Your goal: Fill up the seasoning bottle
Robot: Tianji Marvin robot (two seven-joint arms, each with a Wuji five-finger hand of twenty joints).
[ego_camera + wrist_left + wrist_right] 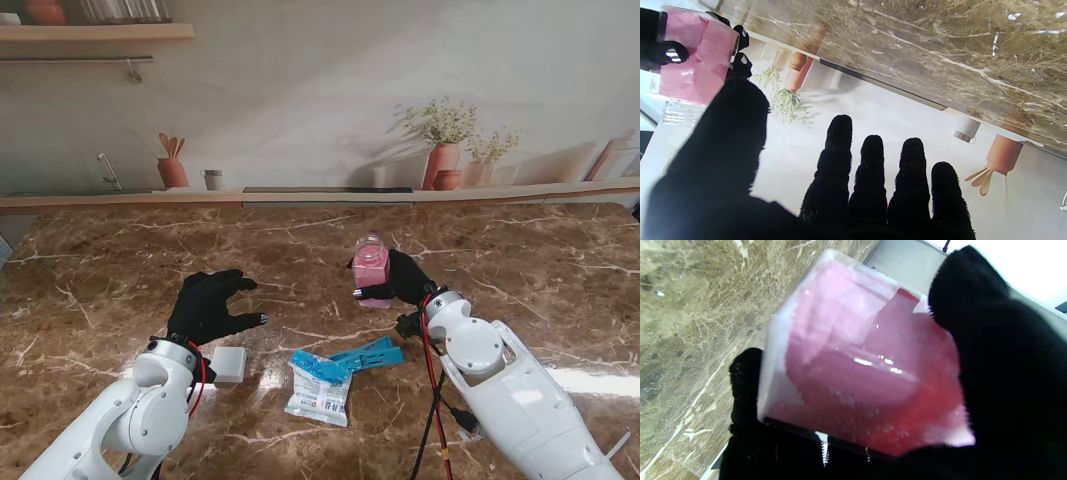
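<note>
A clear seasoning bottle [371, 268] with pink contents is held up over the table's middle, and my right hand [404, 280] in its black glove is wrapped around it from the right side. The right wrist view is filled by the pink bottle [860, 363], with gloved fingers [1000, 366] pressed on its wall. My left hand [208, 305] hovers open, fingers spread, well to the left of the bottle and holding nothing. In the left wrist view the bottle [696, 63] appears beyond the spread fingers [870, 173]. A white and blue seasoning packet [320, 388] lies flat nearer to me.
A small white cap-like block [229, 365] rests beside my left wrist. A blue strip [368, 355] lies next to the packet. Potted plants [443, 150] and a utensil jar [172, 165] line the far ledge behind the marble table [100, 270].
</note>
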